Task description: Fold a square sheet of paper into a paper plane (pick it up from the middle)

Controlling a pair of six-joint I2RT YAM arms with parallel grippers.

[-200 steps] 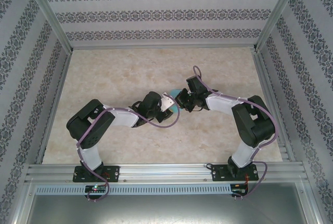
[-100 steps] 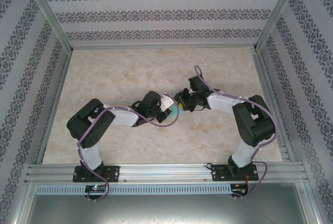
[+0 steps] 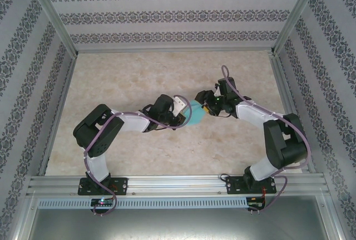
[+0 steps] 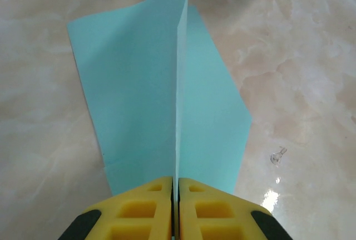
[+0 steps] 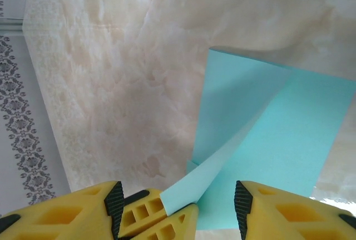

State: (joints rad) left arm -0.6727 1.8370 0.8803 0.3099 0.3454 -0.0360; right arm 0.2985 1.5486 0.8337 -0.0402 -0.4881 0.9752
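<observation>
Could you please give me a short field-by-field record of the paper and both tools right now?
Teal paper: partly folded, centre crease raised, over the table
Left tool: shut on the crease's near edge
Right tool: open, nothing between its jaws
Fold stage: unfinished, no dart shape yet

— Where is the paper sheet [image 3: 194,115]?
— It is near the middle of the tabletop [image 3: 128,78], between the two grippers.
— On which sides?
— The left gripper [image 4: 174,185] is at its left and pinches its raised middle fold. The right gripper [image 5: 178,206] is at its right, a little behind. No part of the sheet reaches between its spread fingers.
</observation>
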